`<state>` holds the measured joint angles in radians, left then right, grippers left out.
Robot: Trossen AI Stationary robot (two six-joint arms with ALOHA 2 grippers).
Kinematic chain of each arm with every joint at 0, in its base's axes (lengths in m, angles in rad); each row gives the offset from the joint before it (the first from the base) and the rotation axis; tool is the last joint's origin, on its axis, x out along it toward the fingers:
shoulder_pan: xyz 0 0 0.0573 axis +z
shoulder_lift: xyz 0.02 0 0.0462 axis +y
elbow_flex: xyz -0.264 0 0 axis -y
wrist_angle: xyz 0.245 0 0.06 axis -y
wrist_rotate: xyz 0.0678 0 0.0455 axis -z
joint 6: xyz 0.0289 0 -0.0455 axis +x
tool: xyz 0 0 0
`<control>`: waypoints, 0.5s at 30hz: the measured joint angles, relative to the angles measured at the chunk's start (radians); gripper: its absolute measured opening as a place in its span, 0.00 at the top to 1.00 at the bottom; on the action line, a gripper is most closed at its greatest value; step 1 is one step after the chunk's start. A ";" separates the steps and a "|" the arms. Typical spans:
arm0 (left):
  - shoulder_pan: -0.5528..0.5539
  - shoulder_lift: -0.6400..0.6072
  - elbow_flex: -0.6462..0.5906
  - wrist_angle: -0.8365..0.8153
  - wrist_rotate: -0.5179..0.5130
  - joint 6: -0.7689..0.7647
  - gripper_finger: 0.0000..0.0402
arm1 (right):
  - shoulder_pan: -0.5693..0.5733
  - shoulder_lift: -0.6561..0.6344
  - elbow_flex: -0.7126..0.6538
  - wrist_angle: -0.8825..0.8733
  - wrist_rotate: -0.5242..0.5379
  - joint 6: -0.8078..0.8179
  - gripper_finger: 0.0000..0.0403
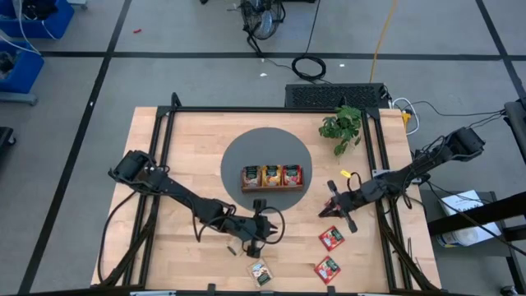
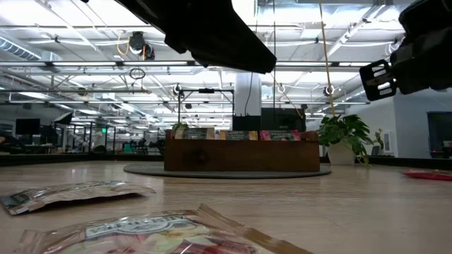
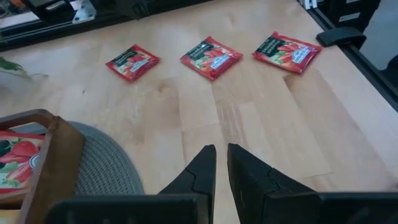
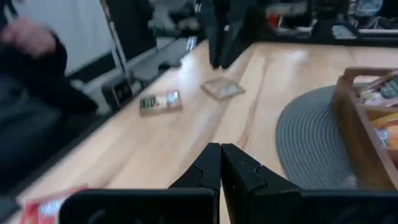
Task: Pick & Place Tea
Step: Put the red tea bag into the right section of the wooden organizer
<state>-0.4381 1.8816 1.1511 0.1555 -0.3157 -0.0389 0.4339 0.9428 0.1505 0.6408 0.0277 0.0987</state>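
High cam straight down over whole counter; low cam at counter height, facing tray; both wrist cams close, sharing tray

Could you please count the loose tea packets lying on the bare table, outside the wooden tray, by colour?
Red packets: 3
Pale green-white packets: 2
Total: 5
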 joint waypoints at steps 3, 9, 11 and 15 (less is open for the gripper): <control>0.001 0.000 0.000 -0.004 0.000 0.001 0.88 | 0.023 0.000 0.000 0.090 -0.027 0.017 1.00; 0.000 0.000 0.000 -0.015 0.000 0.014 0.88 | 0.162 0.000 0.059 0.083 0.043 -0.023 1.00; -0.001 0.000 0.000 -0.024 0.000 0.015 0.88 | 0.211 0.000 0.099 -0.041 0.172 -0.008 1.00; -0.006 0.000 0.000 -0.051 0.000 -0.001 0.88 | 0.292 0.000 0.156 -0.300 0.408 0.130 1.00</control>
<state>-0.4437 1.8816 1.1511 0.1046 -0.3161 -0.0403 0.7256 0.9432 0.3068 0.3412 0.4360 0.2290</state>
